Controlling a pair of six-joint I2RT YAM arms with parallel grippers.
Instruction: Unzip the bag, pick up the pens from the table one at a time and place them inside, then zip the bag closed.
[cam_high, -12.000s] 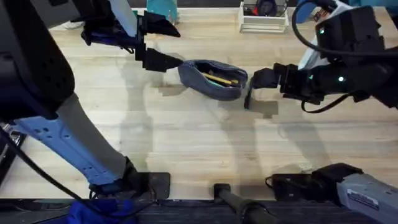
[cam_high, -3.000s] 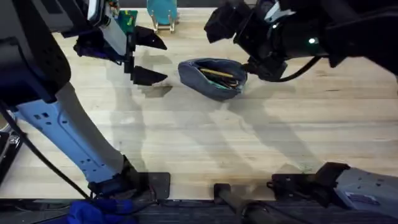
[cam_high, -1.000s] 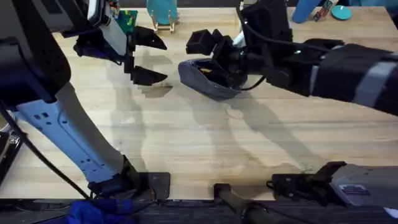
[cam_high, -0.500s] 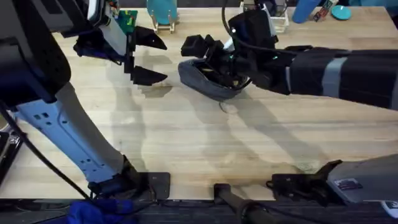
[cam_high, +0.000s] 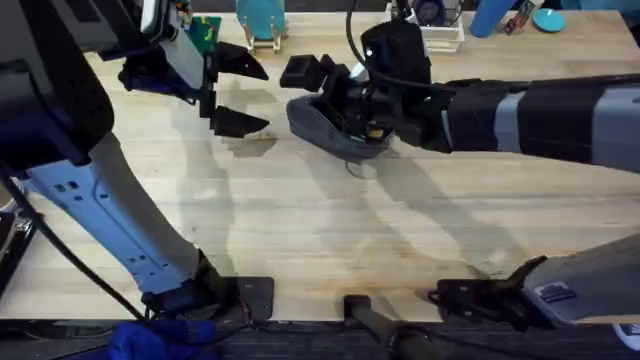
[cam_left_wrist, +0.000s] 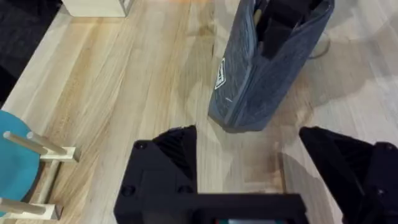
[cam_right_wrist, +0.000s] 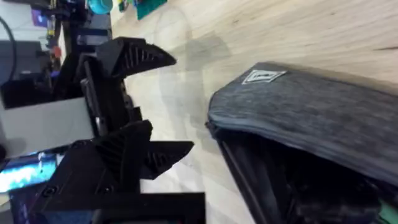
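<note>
Right now I am reaching my right arm across the desk from the right side, and my right gripper is sitting down at the open mouth of the bag, over its far-middle part. That gripper's fingers are spread wide. The bag is lying on the desk in the far middle, its zipper parted; from my right wrist I am looking along its grey-blue fabric side with a small white label and into the dark inside. A bit of yellow, one of the pens, is showing inside the bag near its right end.

My left gripper is hanging just to the left of the bag, apart from it, with its two black fingers spread wide and holding nothing. From my left wrist I am seeing the bag's end beyond those parted fingers.
</note>
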